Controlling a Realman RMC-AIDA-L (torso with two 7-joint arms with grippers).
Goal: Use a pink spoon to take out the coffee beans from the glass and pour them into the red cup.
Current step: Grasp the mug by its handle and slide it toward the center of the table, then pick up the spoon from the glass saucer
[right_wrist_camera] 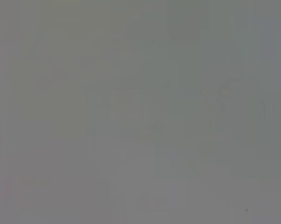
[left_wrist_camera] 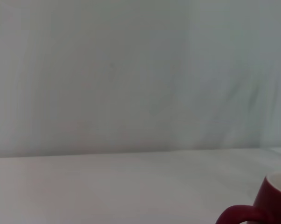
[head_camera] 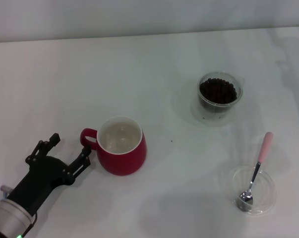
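Note:
The red cup (head_camera: pixel 121 146) stands left of the table's middle, white inside empty, its loop handle pointing left; part of it shows in the left wrist view (left_wrist_camera: pixel 270 204). My left gripper (head_camera: pixel 69 148) is open just left of the handle, one finger tip close to it. The glass (head_camera: pixel 220 92) holding the coffee beans (head_camera: pixel 217 90) stands at the back right. The pink spoon (head_camera: pixel 257 166) rests with its metal bowl in a flat clear dish (head_camera: pixel 252 190) at the front right, handle pointing away. My right gripper is out of view.
The white table (head_camera: pixel 154 69) ends at a pale wall at the back. The glass stands on a shallow clear saucer (head_camera: pixel 212 116). The right wrist view shows only plain grey.

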